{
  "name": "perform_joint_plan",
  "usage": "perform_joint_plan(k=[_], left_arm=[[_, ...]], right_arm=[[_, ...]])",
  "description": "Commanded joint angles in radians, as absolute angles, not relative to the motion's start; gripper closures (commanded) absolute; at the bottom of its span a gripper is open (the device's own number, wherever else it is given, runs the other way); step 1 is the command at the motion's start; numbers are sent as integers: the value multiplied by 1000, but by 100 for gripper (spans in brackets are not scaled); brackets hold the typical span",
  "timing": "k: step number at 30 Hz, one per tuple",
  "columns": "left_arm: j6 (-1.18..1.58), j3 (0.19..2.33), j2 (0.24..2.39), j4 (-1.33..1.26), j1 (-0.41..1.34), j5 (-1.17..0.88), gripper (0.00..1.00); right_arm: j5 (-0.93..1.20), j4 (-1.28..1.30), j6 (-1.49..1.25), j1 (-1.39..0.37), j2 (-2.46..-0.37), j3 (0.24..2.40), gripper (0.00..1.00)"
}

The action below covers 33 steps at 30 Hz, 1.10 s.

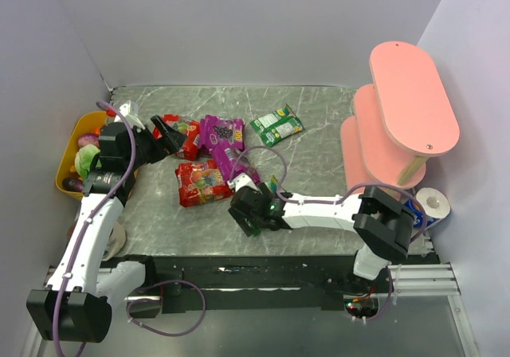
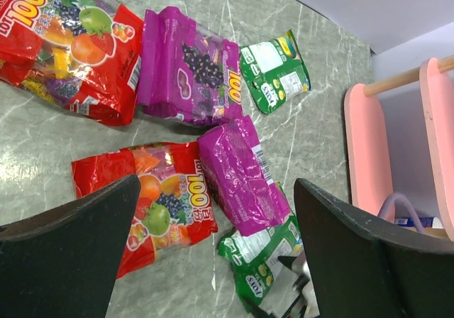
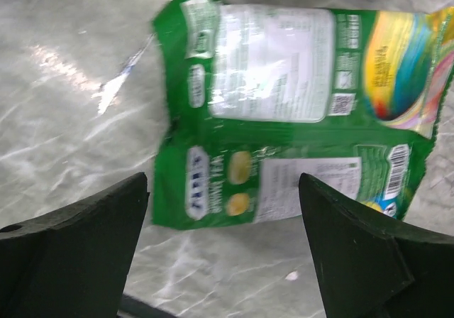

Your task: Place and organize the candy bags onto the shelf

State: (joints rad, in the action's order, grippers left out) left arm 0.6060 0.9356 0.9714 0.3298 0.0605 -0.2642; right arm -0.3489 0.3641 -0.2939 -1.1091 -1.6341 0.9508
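Note:
Six candy bags lie on the marble table. In the top view a red bag (image 1: 178,126), a purple bag (image 1: 222,131) and a green bag (image 1: 276,125) lie at the back. A second purple bag (image 1: 232,164) and a second red bag (image 1: 202,183) lie nearer. The second green bag (image 3: 284,112) lies flat, just ahead of my open, empty right gripper (image 3: 223,247), which hovers low at its near edge (image 1: 253,212). My left gripper (image 1: 166,136) is open and empty, above the back red bag (image 2: 67,45). The pink shelf (image 1: 402,110) stands at the right with its boards bare.
A yellow bowl (image 1: 73,158) of toy vegetables sits at the left wall beside my left arm. A white tape roll (image 1: 434,202) lies by the shelf's foot. Grey walls close the left, back and right sides.

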Motion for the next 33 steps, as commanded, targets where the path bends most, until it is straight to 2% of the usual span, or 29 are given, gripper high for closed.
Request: perform_joint_plan(k=[1,11,15,17,18,20,21,23,24,25,33], left_arm=[[597,939,930,360,60,-253,4],[584,951,881,405,60,-238,4],[577,965,885,413,60,-230,4],[574,972,888,417,60,-226,4],[572,974,890,417,60,-222,4],[571,977,891,419,60,-222,4],[571,977,893,419,60,-221,4],[572,973,894,416,60,-221,4],[574,973,896,413,60,-222,4],[575,971,896,410,60,-227,4],[584,954,900,399,60,-235,4]], right_arm=[[-498,397,-350,-1170,-1700,1035,8],[-652,433,-374,-1180,-1882,1178,15],[-661,440,-376,-1180,-1930,1190,34],[-664,452,-399,-1180,-1931,1186,41],[-661,454,-406,-1180,-1919,1171,49],[-658,454,-419,-1180,-1892,1146,59],[-660,457,-422,-1180,-1881,1138,73],[-664,471,-426,-1180,-1855,1135,85],[-673,483,-428,-1180,-1845,1138,96],[-678,506,-431,-1180,-1835,1143,100],[-747,643,-448,-1175,-1684,1227,100]])
